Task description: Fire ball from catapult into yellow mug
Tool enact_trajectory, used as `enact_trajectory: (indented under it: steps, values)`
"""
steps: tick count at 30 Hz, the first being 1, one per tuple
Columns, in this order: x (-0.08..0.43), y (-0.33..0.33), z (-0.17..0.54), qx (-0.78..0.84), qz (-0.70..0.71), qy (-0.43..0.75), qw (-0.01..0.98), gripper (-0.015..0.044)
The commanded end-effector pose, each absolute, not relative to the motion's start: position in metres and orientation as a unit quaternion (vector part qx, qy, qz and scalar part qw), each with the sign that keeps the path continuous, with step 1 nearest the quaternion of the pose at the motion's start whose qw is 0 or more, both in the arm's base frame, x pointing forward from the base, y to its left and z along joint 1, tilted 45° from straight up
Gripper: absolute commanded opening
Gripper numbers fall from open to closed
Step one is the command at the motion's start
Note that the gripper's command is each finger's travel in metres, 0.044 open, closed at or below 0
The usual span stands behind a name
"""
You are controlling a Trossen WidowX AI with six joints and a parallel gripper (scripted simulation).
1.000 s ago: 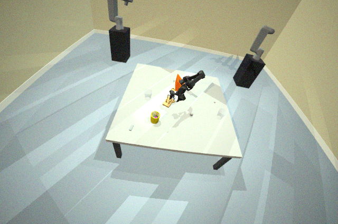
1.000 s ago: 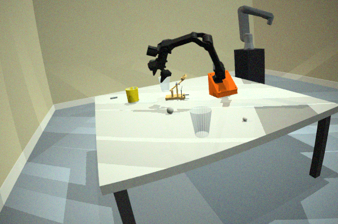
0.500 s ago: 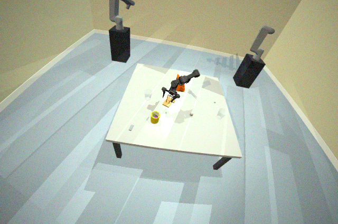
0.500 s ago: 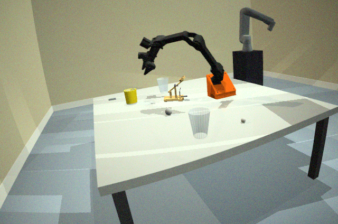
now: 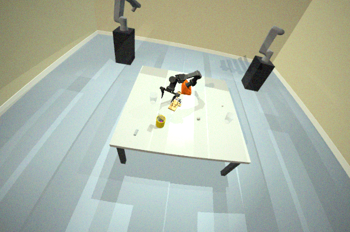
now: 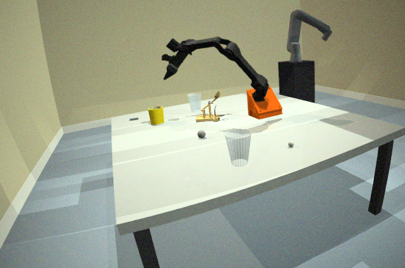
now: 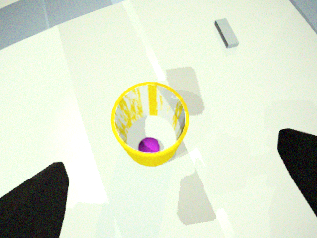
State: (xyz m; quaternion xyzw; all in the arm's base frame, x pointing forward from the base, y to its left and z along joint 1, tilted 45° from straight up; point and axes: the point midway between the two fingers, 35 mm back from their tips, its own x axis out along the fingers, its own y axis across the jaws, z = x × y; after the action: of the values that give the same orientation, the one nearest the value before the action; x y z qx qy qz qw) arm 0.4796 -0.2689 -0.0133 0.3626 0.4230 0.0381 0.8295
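A magenta ball [image 7: 149, 145] [image 5: 161, 121] lies on the bottom inside the yellow mug [image 7: 152, 160] [image 5: 160, 125] [image 6: 156, 115]. The mug stands upright on the table. The wooden catapult [image 5: 173, 106] [image 6: 206, 119] stands between the mug and the arm's orange base, with its throwing arm tilted up and its cup end raised in the exterior view. My gripper [image 5: 167, 99] [image 6: 164, 68] [image 7: 174, 157] is wide open and empty. It hangs high above the table, near the catapult, and the mug shows between its fingers in the wrist view.
The orange base [image 5: 186, 88] [image 6: 264, 108] is behind the catapult. Clear ribbed cups stand at the far side [image 6: 194, 102] and near side [image 6: 238, 147]. A grey ball [image 5: 198, 118] [image 6: 201, 134], a smaller ball [image 5: 222, 106] [image 6: 290, 144] and a grey block [image 5: 135, 132] [image 7: 226, 33] lie on the table.
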Motion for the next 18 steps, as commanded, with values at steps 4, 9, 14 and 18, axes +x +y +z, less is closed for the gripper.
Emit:
enact_trajectory:
  steps: [4, 9, 14, 18]
  values:
    - [0.4881, -0.2678, -0.0106, 0.364, 0.043, 0.418, 0.831, 0.0440]
    - [0.4881, -0.2678, -0.0106, 0.364, 0.043, 0.418, 0.831, 0.0440]
    - [0.4881, -0.2678, -0.0106, 0.364, 0.043, 0.418, 0.831, 0.0440]
    - [0.4858, -0.2651, -0.0081, 0.363, 0.045, 0.418, 0.832, 0.0440]
